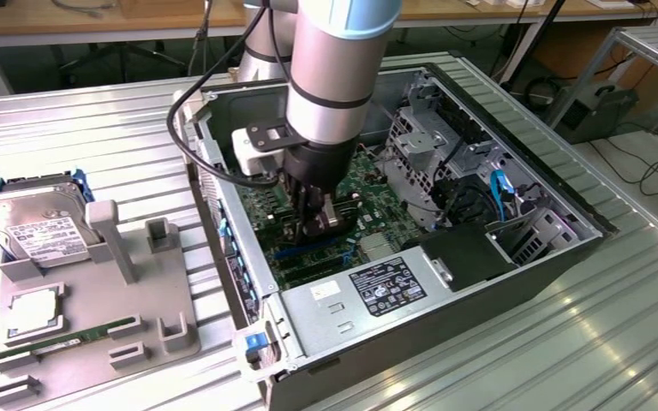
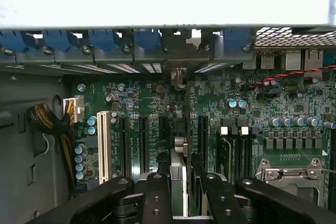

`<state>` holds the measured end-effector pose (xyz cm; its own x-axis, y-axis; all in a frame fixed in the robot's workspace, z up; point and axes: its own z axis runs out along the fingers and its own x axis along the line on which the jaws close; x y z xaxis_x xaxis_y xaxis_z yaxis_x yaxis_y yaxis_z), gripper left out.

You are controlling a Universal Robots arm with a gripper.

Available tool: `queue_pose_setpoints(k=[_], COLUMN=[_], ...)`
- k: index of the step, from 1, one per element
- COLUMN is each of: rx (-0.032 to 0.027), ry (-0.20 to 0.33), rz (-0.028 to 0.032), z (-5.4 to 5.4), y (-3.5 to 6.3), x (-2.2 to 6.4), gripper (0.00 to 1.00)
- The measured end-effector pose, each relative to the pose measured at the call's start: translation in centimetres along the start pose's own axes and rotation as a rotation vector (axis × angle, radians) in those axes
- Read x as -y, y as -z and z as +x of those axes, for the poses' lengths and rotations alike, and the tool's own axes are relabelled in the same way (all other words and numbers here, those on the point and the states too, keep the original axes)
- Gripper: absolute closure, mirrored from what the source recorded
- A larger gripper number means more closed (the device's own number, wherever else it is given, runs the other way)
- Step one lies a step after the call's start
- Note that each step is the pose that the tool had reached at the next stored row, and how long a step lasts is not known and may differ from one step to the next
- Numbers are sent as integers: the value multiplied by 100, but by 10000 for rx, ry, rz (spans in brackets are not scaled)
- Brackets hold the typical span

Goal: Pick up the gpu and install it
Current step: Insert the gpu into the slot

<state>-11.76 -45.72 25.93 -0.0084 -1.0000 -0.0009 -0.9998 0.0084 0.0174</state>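
1. I have the arm reaching down into the open computer case [image 1: 558,248], which lies on its side on the ribbed metal desk [image 1: 89,137].
2. The jaws [image 1: 318,224] are low over the green motherboard [image 1: 375,184], near the middle of the case.
3. In the wrist view the black fingers [image 2: 157,192] stand on either side of a thin upright card, the gpu [image 2: 178,182], seen edge-on; I read the jaws as closed on it.
4. The gpu's lower edge sits right over the row of black expansion slots [image 2: 143,140]; I cannot tell whether it is seated.
5. A white slot [image 2: 103,145] lies beside those black ones, with blue clips [image 2: 105,39] along the case's rear wall.
6. On the exterior view's left, a grey holder tray [image 1: 89,342] carries a green memory stick [image 1: 66,338]; a hard drive [image 1: 38,224] rests behind it.
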Motion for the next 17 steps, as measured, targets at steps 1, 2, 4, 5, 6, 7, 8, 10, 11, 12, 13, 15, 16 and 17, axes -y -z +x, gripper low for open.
queue_pose_setpoints(k=[1, 2, 4, 5, 6, 7, 8, 10, 11, 12, 13, 15, 16, 17], rx=[0, 0, 3, 3, 11, 10, 8, 8, 7, 7, 6, 7, 4, 6], ry=[0, 0, 0, 0, -55, -56, -56, -57, -57, -57, -56, -57, -57, -56], rz=[0, 0, 0, 0, 4, 3, 3, 2, 1, 2, 1, 2, 0, 1], z=[0, 0, 0, 0, 5, 5, 5, 5, 6, 6, 6, 6, 6, 6], y=[-5, -11, -21, -24, -23, -2, 5, 5, 6, 6, 6, 8, 12, 13], x=[0, 0, 0, 0, 1, 1, 0, 0, 0, 0, 0, 0, 0, 0], gripper=[73, 73, 73, 73, 73, 73, 73, 73, 73, 73, 73, 73, 73, 73])
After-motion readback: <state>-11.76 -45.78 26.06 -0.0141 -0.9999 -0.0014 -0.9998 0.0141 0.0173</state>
